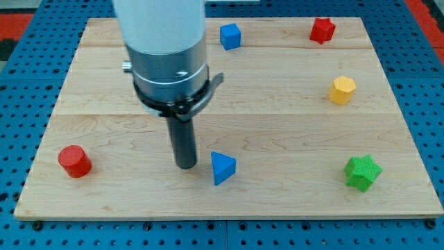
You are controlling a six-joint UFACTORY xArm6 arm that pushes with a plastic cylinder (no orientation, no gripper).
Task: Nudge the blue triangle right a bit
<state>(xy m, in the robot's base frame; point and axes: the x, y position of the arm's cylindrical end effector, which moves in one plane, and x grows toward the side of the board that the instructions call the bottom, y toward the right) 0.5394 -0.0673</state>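
Observation:
The blue triangle (222, 167) lies on the wooden board (277, 104) near the view's bottom, a little left of centre. My tip (185, 165) stands just to the triangle's left, with a narrow gap between them. The rod rises from there into the grey and white arm end (168, 62), which hides part of the board's upper left.
A blue cube (230, 36) sits at the view's top centre. A red star-like block (322, 30) is at the top right, a yellow hexagon (342, 90) at the right, a green star (363, 172) at the bottom right, a red cylinder (75, 161) at the bottom left.

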